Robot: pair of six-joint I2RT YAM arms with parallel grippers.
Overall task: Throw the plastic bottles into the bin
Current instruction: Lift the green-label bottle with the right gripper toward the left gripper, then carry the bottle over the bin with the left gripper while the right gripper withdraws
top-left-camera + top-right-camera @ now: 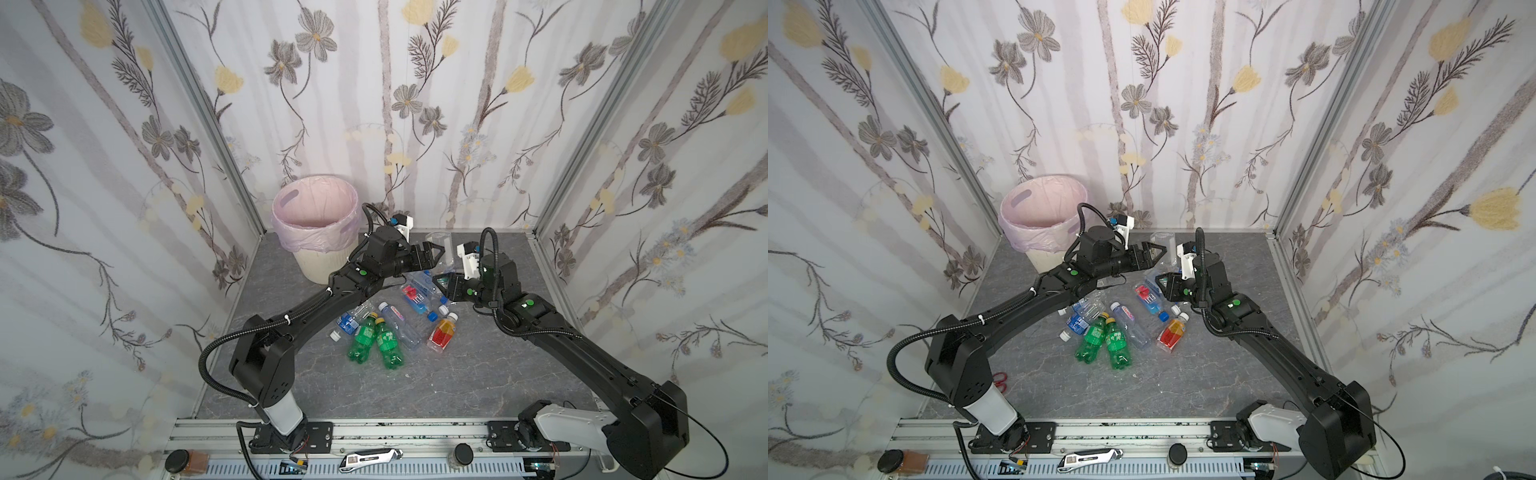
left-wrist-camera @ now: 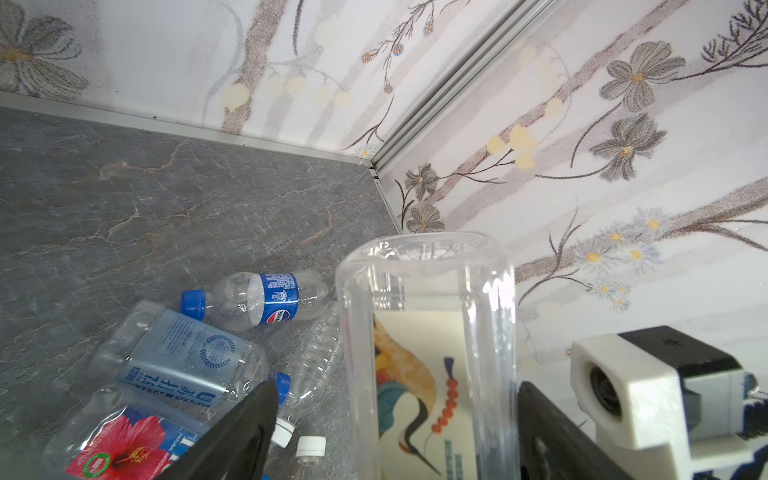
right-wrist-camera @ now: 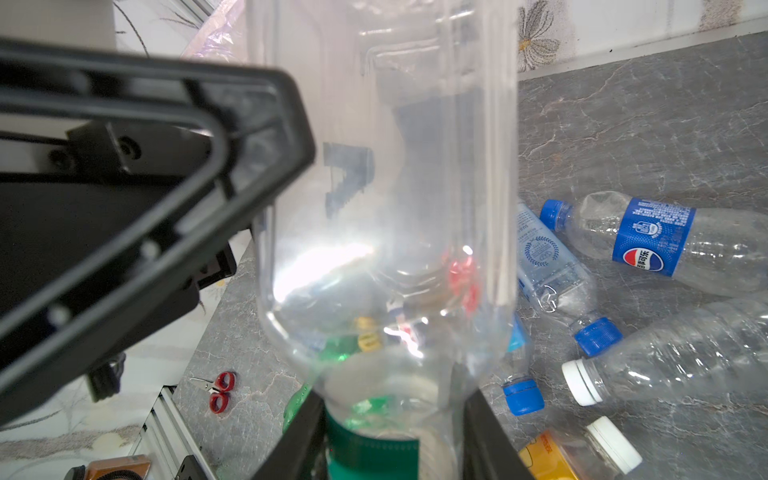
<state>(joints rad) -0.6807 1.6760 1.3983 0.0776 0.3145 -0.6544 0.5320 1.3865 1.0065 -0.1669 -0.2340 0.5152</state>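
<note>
A clear plastic bottle (image 1: 442, 245) (image 2: 424, 316) with a bird label is held upside down in the air. My right gripper (image 3: 395, 399) is shut on its green-banded neck from below. My left gripper (image 2: 397, 386) is open around the bottle's body, with a gap showing on one side. Both grippers meet at the back middle (image 1: 436, 253), to the right of the bin (image 1: 316, 262), a cream basket lined with a pink bag. Other bottles lie on the table: two green ones (image 1: 361, 336), an orange-red one (image 1: 442, 332), one with a red flower on its label and several clear ones (image 2: 270, 299).
Red scissors (image 1: 1000, 380) lie by the left arm's base. A box cutter (image 1: 370, 457) and small jars (image 1: 187, 459) sit on the front rail. Flowered walls close off the back and both sides of the grey marbled table (image 1: 415, 382).
</note>
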